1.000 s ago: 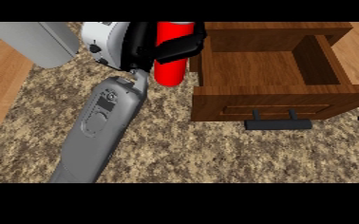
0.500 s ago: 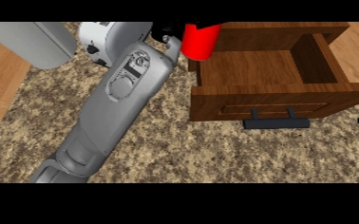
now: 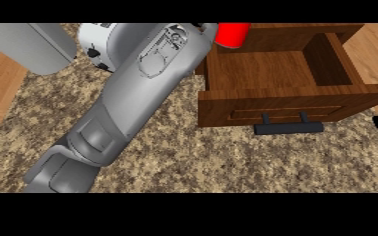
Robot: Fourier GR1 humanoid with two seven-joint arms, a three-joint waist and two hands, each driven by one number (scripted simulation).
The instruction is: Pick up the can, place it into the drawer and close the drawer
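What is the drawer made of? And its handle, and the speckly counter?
The drawer looks like brown wood with a smooth finish: faint grain shows on its front. Its handle is plain matte black, maybe metal or plastic; I cannot tell which. The counter looks like stone, something like granite, with tan and brown flecks.

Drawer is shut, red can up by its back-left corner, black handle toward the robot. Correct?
No. The head view shows the wooden drawer open, its inside exposed. The red can is by its back-left corner, and the black handle faces the robot.
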